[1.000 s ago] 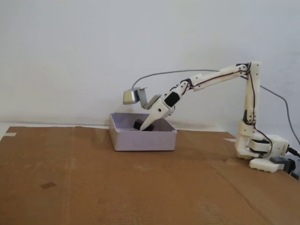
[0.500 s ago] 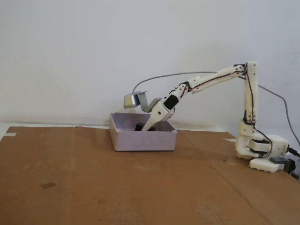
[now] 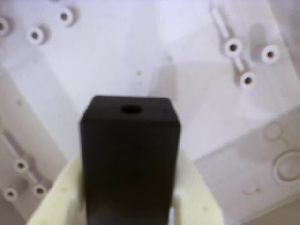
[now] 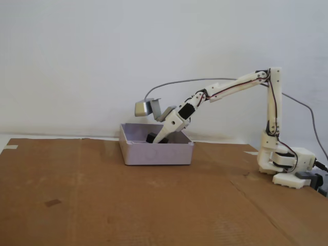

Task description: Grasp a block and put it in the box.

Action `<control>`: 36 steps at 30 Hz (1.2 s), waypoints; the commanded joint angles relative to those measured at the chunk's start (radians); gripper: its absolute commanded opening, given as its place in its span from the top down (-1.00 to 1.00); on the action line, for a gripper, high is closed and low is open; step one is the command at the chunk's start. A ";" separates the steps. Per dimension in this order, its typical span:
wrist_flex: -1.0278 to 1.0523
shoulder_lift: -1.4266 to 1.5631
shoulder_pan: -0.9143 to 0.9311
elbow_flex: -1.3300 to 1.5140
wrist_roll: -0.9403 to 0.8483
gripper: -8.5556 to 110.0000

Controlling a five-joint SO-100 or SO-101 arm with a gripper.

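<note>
Matte black block [image 3: 130, 154], smooth plastic box [image 4: 156, 153]

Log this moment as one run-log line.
stage: placing | gripper: shut on block | block: inside box, not released | arm: reaching down into box

Readable text: none is showing in either view.
Block [image 3: 130, 154]: matte black faces are showing no print; only a round hole near its top edge, centre of the wrist view.
Box [image 4: 156, 152]: the front wall, centre of the fixed view, is carrying no legible label; in the wrist view the floor is showing moulded rings and bosses, no characters.
Arm and base, right of the fixed view: no brand or number is resolving.
Cardboard [image 4: 102, 195]: no print is reading.
</note>
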 commanded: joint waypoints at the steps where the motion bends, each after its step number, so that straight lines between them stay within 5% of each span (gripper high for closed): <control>1: -0.035 0.044 -0.003 -0.020 -0.011 0.79; 17: -0.044 0.052 -0.005 -0.020 -0.011 0.36; 36: -0.034 0.129 -0.015 -0.043 -0.012 0.35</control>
